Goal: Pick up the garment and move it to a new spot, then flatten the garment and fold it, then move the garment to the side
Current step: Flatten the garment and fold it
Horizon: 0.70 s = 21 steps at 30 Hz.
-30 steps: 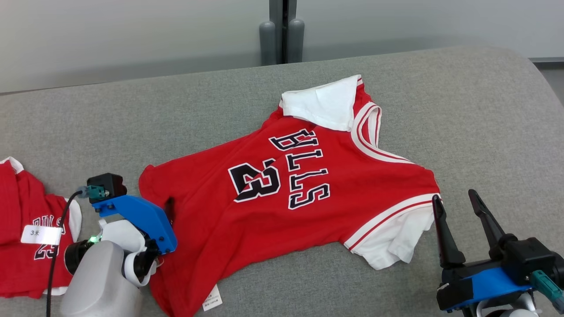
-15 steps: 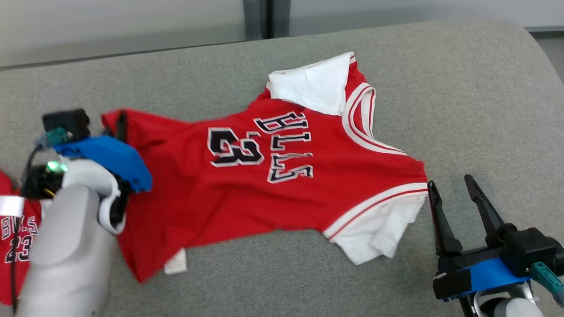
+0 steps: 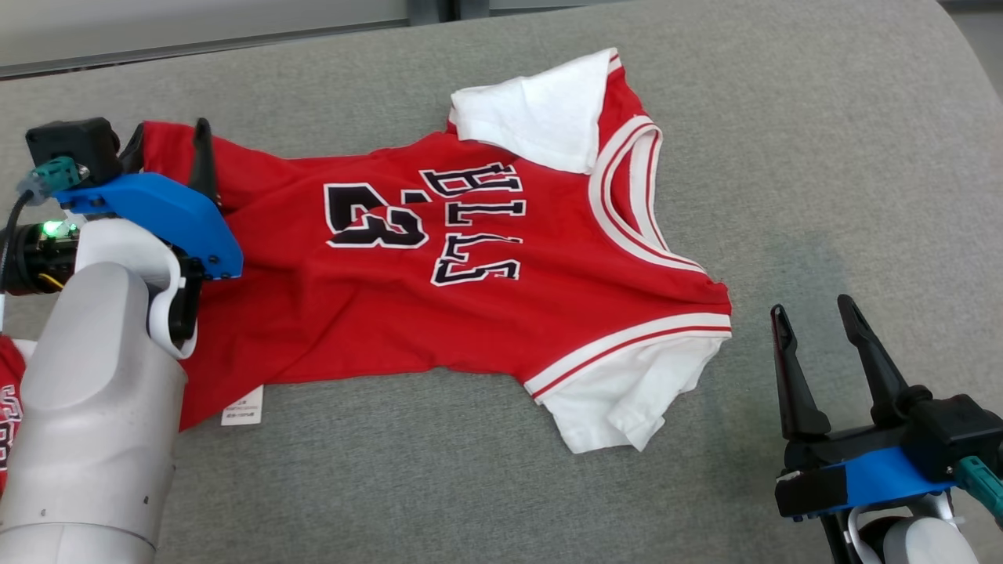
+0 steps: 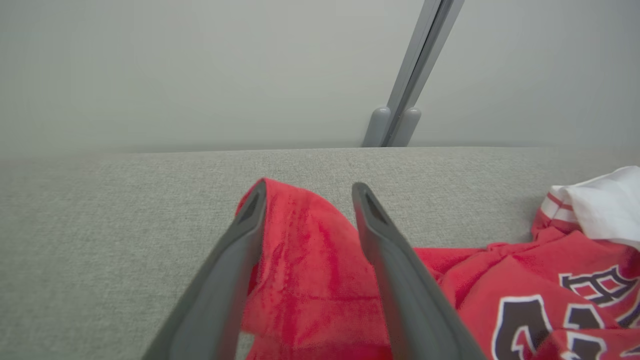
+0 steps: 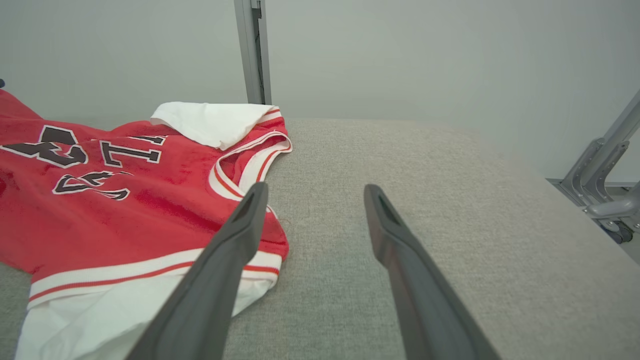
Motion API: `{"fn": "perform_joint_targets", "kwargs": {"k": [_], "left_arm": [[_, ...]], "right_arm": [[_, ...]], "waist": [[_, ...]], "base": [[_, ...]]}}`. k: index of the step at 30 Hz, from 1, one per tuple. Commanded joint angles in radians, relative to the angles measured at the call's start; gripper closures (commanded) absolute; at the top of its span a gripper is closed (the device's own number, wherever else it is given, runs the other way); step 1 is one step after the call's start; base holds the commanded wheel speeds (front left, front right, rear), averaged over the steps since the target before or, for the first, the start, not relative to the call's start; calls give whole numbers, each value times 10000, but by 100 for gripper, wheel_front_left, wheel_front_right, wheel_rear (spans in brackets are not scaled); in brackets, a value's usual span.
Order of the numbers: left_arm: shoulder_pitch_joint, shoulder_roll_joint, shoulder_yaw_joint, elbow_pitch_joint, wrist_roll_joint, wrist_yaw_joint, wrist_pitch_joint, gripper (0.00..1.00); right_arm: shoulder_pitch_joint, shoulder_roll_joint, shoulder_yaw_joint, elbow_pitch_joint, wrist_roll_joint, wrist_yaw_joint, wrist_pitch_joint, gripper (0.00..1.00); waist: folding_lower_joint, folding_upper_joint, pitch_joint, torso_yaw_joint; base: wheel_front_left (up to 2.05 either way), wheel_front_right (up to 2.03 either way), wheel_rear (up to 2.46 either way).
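Red garment (image 3: 470,298), spread but creased, unfolded: I am holding my left end effector (image 4: 310,200) parted about its hem, right end effector (image 3: 812,307) wide, empty; flattening, folding, side-move apparently pending.

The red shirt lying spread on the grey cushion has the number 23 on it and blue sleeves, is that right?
Not quite: blue is wrong. The head view shows the far sleeve, folded over by the collar, and the near sleeve both white. The rest holds: the shirt is red, lies spread on the grey cushion and bears the number 23.
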Motion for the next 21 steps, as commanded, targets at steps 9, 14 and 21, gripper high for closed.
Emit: {"fn": "perform_joint_targets", "kwargs": {"k": [9, 14, 21], "left_arm": [[798, -398, -251, -21, -219, -215, -553, 0], [1560, -626, -381, -586, -330, -226, -619, 0], [3042, -681, -943, -1583, -493, -353, 649, 0]], "right_arm": [[12, -9, -3, 67, -77, 1, 124, 0], [187, -9, 23, 98, 9, 1, 201, 0], [363, -9, 32, 22, -4, 1, 316, 0]], "waist": [[-2, 0, -784, 1002], [-2, 0, -1287, 1422], [-2, 0, -1550, 1762]], "base": [[0, 0, 0], [0, 0, 0], [0, 0, 0]]}}
